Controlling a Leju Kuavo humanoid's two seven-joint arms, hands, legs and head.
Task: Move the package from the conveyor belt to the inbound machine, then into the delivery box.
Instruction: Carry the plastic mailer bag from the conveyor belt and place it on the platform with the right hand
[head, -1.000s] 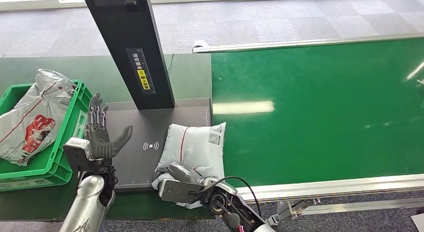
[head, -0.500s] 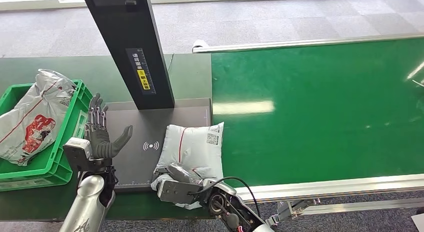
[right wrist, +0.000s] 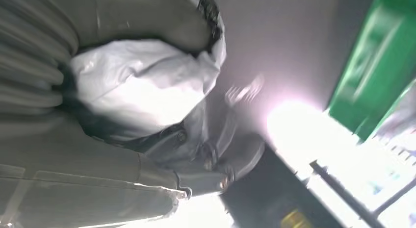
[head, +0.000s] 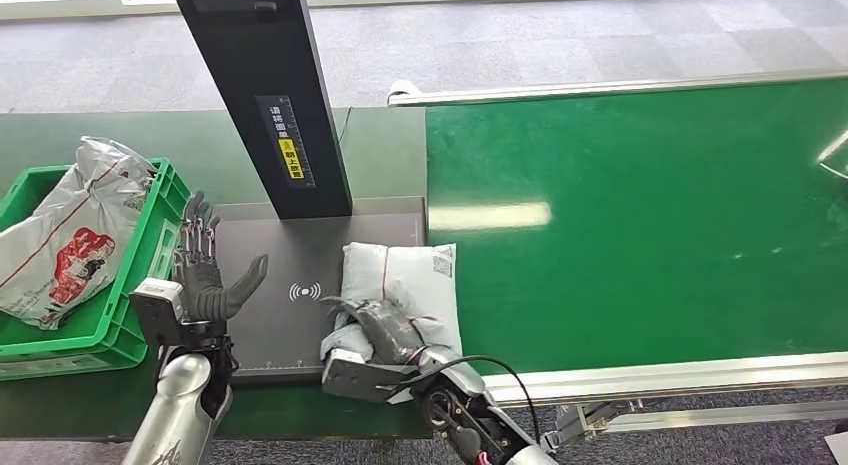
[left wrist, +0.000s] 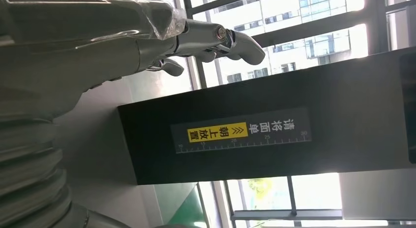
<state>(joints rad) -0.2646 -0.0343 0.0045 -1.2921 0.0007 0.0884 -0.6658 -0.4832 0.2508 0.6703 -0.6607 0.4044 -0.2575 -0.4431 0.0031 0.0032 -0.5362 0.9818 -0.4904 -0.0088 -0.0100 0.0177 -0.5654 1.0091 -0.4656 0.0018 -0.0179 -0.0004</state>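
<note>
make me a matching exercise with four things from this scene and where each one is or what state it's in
Things:
1. white package
2. left hand
3. grey bag with red print
4. right hand

Places or states:
A. inside the green crate
B. fingers spread, holding nothing, raised over the grey scanner plate's left edge
C. gripping the near end of a parcel
D. lying half on the scanner plate, half on the green conveyor belt

Pairs: 1-D, 2-B, 3-A, 4-C
</note>
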